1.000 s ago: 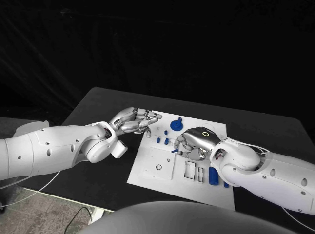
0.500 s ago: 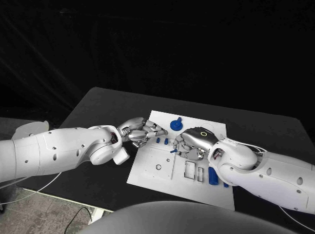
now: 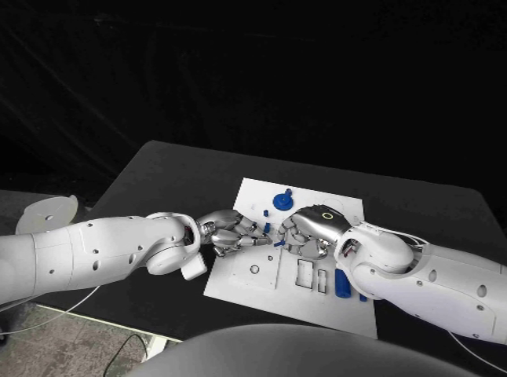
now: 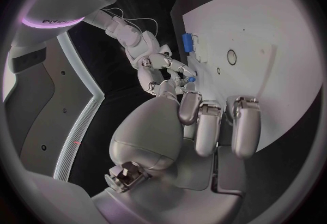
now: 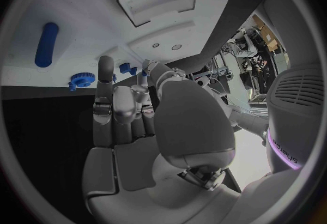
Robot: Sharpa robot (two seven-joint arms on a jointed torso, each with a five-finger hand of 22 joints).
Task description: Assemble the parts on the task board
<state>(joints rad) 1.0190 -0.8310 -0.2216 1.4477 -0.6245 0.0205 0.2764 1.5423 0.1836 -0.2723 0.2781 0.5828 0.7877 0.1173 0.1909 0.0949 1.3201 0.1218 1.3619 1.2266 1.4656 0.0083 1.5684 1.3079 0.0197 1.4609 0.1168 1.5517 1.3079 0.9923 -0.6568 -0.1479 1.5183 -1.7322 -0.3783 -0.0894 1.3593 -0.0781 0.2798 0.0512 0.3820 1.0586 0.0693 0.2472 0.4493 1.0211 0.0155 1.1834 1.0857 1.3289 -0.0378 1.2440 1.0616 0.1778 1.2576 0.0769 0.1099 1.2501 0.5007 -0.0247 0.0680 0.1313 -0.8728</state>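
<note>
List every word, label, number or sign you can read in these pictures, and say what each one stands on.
There is grey lettering on the white body casing in both wrist views, too blurred and bent to read.
No readable text or number on the task board, the blue parts, the left hand or the right hand.

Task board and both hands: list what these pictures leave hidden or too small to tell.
- Head view: the right hand covers the middle of the task board; whatever lies under it is hidden.
- Head view: the small blue part at the right hand's fingertips is too small to tell whether it is pinched or only touched.
- Left wrist view: the left hand hides the board's near edge.
- Right wrist view: the blue gear is partly hidden behind the fingers.
</note>
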